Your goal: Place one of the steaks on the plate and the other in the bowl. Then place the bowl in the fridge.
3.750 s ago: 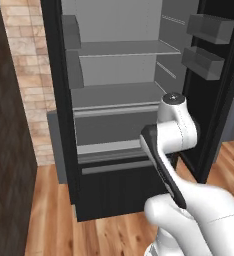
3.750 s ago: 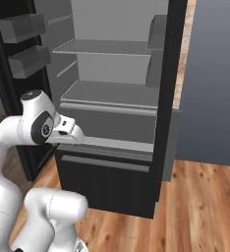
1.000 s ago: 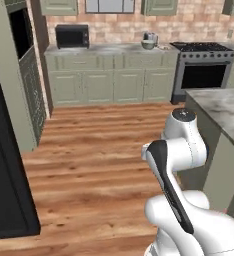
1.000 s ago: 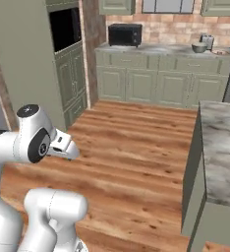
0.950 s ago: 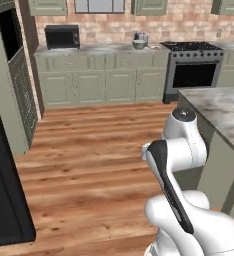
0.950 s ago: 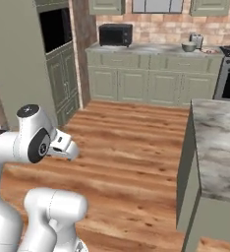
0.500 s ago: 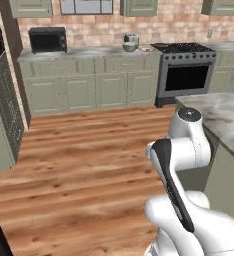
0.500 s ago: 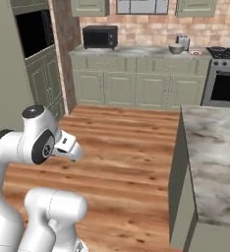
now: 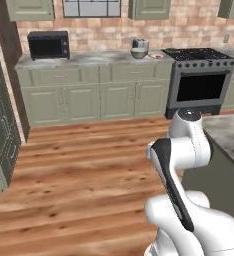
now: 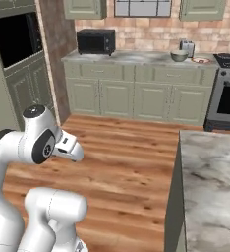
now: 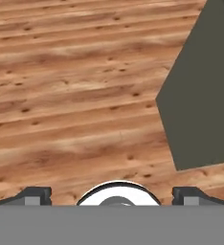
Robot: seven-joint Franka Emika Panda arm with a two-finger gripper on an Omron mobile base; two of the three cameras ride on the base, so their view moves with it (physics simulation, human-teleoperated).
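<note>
My gripper [image 11: 111,194] hangs spread wide and empty over open wood floor [image 11: 75,95] with the island's dark corner [image 11: 200,95] close on one side, while the base views show the bowl [image 10: 179,56] and plate [image 10: 201,60] on the far counter [image 10: 136,58] beside the toaster [image 9: 139,45].

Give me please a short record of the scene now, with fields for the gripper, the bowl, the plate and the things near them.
gripper: open, empty, above the wooden floor
bowl: on the far counter, beside the toaster
plate: on the same counter, right of the bowl, next to the stove
microwave: left end of that counter
island: marble top, to the robot's right
</note>
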